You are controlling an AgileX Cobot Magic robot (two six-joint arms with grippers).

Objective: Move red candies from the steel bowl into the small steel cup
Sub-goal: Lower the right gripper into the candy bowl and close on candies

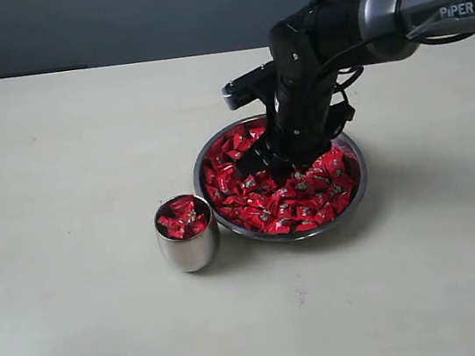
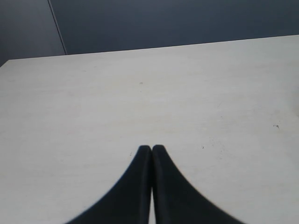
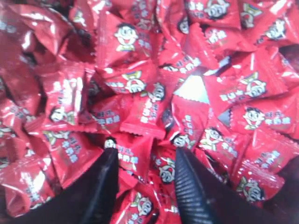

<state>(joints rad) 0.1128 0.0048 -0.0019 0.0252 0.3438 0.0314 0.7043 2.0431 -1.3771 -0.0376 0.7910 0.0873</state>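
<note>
The steel bowl point(image 1: 357, 198) sits right of centre, heaped with red candies point(image 1: 281, 203). My right gripper point(image 1: 292, 165) reaches down into the pile from above. In the right wrist view its fingertips point(image 3: 111, 156) are buried in the red candies point(image 3: 140, 112), and the gripper point(image 3: 145, 154) is part open, with a few wrappers showing between them. The small steel cup point(image 1: 188, 249) stands upright just left of the bowl and holds several red candies point(image 1: 181, 217). My left gripper point(image 2: 152, 148) is shut with nothing in it, over bare table, and does not show in the exterior view.
The pale table point(image 1: 59, 168) spreads wide to the left and front of the cup and bowl. A dark wall point(image 1: 109, 19) runs behind the table's far edge. The right arm point(image 1: 427, 14) comes in from the upper right.
</note>
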